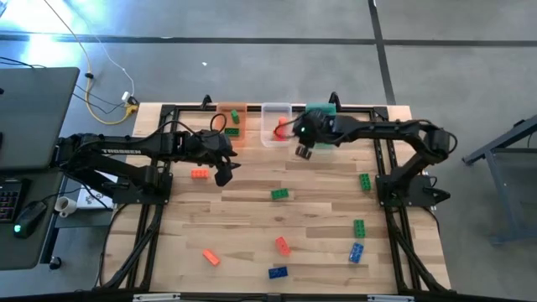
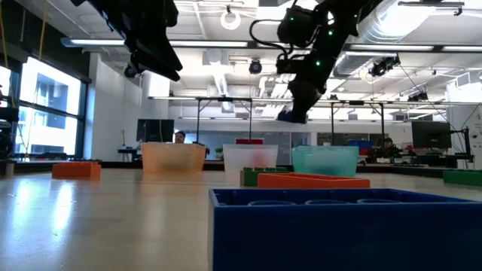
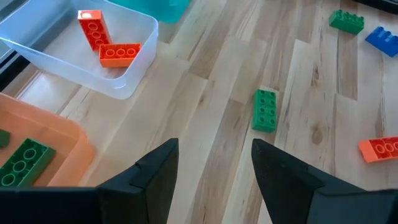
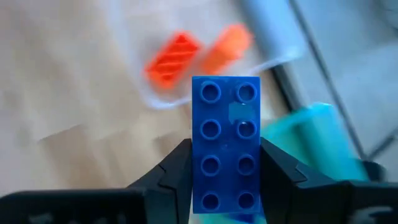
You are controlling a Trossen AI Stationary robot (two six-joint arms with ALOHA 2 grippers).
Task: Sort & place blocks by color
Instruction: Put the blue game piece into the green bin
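Note:
My right gripper [image 1: 302, 152] hovers just in front of the clear bin [image 1: 275, 124] and the green bin [image 1: 322, 111], shut on a blue brick [image 4: 225, 140]. My left gripper [image 1: 223, 175] is open and empty above the table, near the orange bin [image 1: 232, 116]. That bin holds green bricks [image 3: 22, 160]; two red-orange bricks [image 3: 109, 43] lie in the clear bin. A green brick [image 3: 265, 109] lies flat on the wood ahead of the left fingers. More green, red-orange and blue bricks are scattered toward the near edge. My right gripper pinches the blue brick between its two fingers [image 4: 174, 177], which press its two long sides [image 4: 199, 168]. The studded face is turned toward the wrist camera. In the low view the brick [image 2: 290, 115] hangs at the fingertips, lifted clear of the table, fingers pointing down.
A red-orange brick [image 1: 199, 174] lies left of my left gripper. Green bricks [image 1: 365, 181] [image 1: 359, 226], blue ones [image 1: 357, 252] [image 1: 278, 272] and red-orange ones [image 1: 283, 245] [image 1: 211, 257] dot the near half. The three bins line the far edge; bare wood shows between the bricks.

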